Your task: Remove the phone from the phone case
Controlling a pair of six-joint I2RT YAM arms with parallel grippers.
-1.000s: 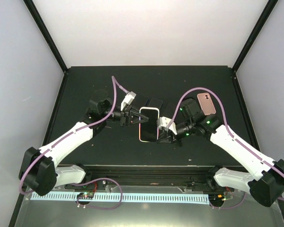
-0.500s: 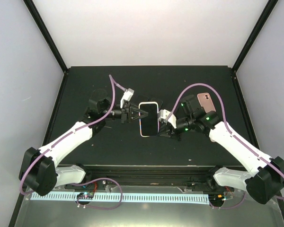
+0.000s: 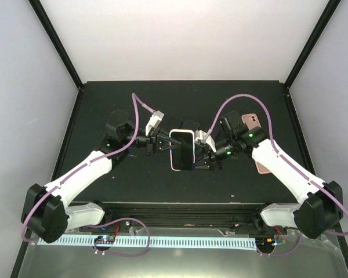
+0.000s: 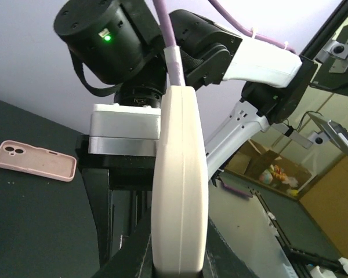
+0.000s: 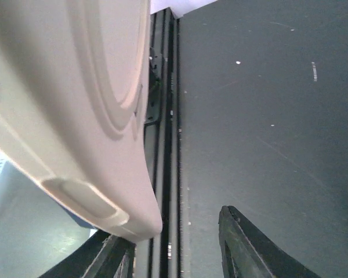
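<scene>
Black-screened phone (image 3: 183, 150) sits inside its cream-white soft case (image 4: 180, 185). It is lifted off the black table (image 3: 133, 98) at mid-table, between the two arms, screen facing up to the top camera.

Left gripper (image 3: 164, 145): pinched narrow on the case's left long edge. In the left wrist view the cream edge rises straight up from between the dark fingers (image 4: 130, 255). Left arm reaches forward and inward from its base, forearm angled toward centre, wrist turned sideways so the jaws point right.

Right gripper (image 3: 198, 155): at the phone's right edge, jaws parted, not clamping. In the right wrist view the cream back of the case (image 5: 64, 104) fills the left side. One finger lies low beside it; whether they touch cannot be told. The other finger (image 5: 246, 246) stands apart with bare table showing between. Right arm mirrors the left, elbow out, wrist aimed leftward.

A pink empty phone case (image 3: 254, 123) lies flat on the table behind the right wrist, well apart from the held phone.
</scene>
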